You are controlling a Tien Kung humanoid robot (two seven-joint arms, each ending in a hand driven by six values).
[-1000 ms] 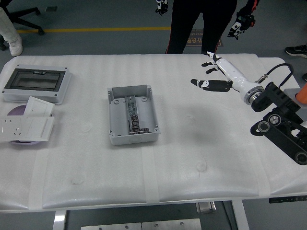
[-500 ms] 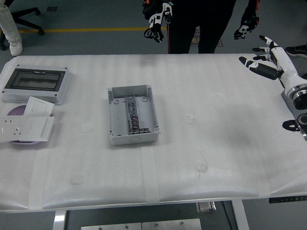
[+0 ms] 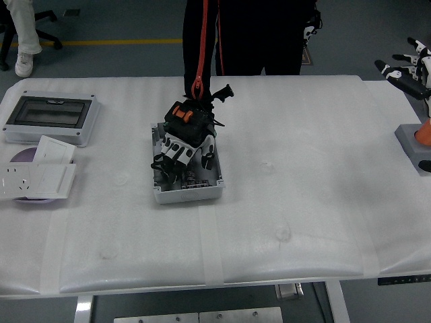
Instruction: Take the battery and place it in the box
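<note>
The open grey box (image 3: 202,192) lies at the table's middle with a terminal strip inside. A person at the far side reaches a gloved hand (image 3: 186,134), black, white and orange, down over the box and covers most of its inside. I see no battery anywhere on the table; the glove may hide it. My right hand (image 3: 404,67) hangs at the far right edge, fingers spread, holding nothing, far from the box. My left arm is out of view.
A closed grey enclosure with a clear lid (image 3: 50,118) sits at the far left. White socket plates (image 3: 37,176) lie in front of it. A grey block with an orange part (image 3: 414,138) shows at the right edge.
My right arm has drawn back from over the table to the far right edge. The person has stepped left and put a gloved hand down over the open box.
</note>
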